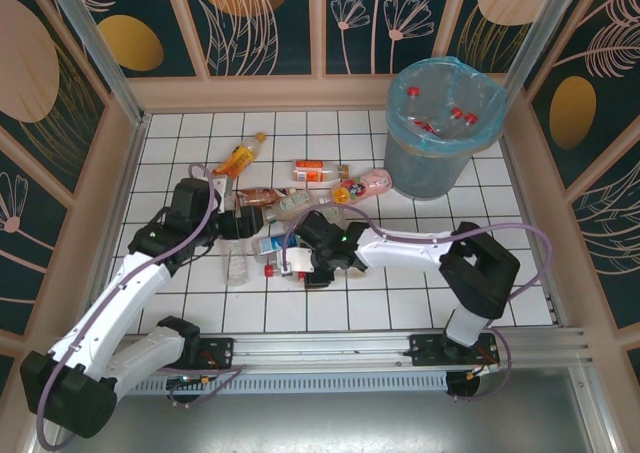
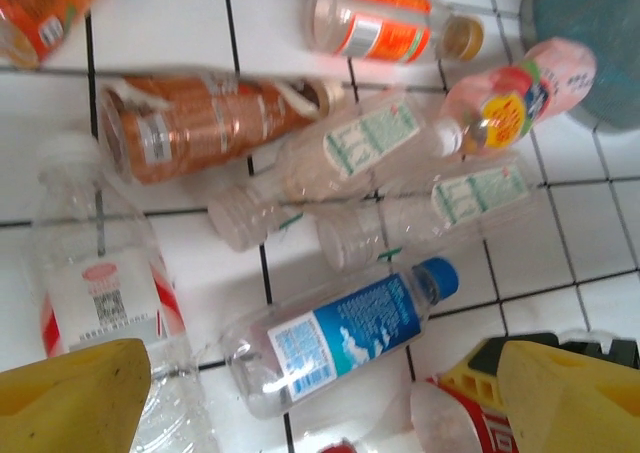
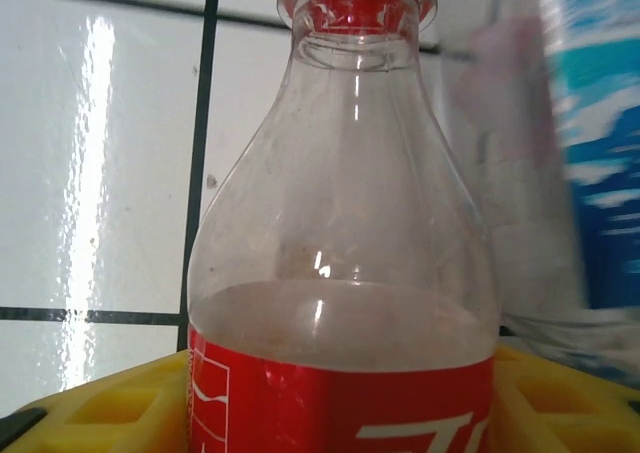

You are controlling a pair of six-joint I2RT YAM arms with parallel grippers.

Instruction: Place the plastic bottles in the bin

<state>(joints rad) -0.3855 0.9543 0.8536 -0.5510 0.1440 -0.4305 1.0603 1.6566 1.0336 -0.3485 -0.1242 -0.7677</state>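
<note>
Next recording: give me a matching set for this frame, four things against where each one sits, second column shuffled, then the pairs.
1 bin
2 pink bottle
3 blue-label bottle
4 red-capped bottle

A between the right fingers
B lying beside the bin
C far right of the tiles, bottles inside
D lying flat ahead of the left fingers

Pairs: 1-C, 2-B, 3-D, 4-A

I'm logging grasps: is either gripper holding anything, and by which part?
Left gripper: nothing, open. Right gripper straddles the red-capped bottle at its labelled body; whether it grips cannot be told.
</note>
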